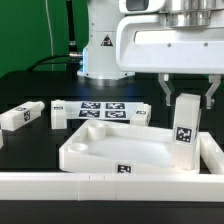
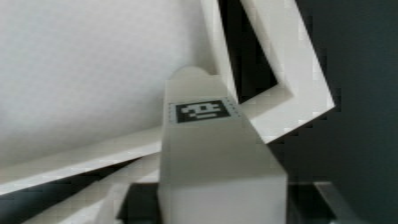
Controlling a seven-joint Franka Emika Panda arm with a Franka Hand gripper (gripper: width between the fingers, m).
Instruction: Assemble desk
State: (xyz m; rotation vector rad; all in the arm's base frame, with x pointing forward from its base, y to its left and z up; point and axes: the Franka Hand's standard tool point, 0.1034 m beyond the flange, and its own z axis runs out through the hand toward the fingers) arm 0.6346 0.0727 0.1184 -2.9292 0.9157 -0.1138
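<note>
We find the gripper [image 1: 187,100] over the desk top [image 1: 105,150], at its near corner on the exterior view's right. The jaws stand either side of one upright leg [image 1: 185,128]. They touch the leg on both sides, so the leg is clamped. The leg's foot meets the desk top at that corner, just beside the low border wall [image 1: 100,186]. Risks noted: if the leg is tilted where it enters the corner, turning could jam it crooked. If released and not yet seated, it may topple. Off-centre pressure could slide the desk top. Other loose legs [image 1: 22,116] lie well apart behind.
</note>
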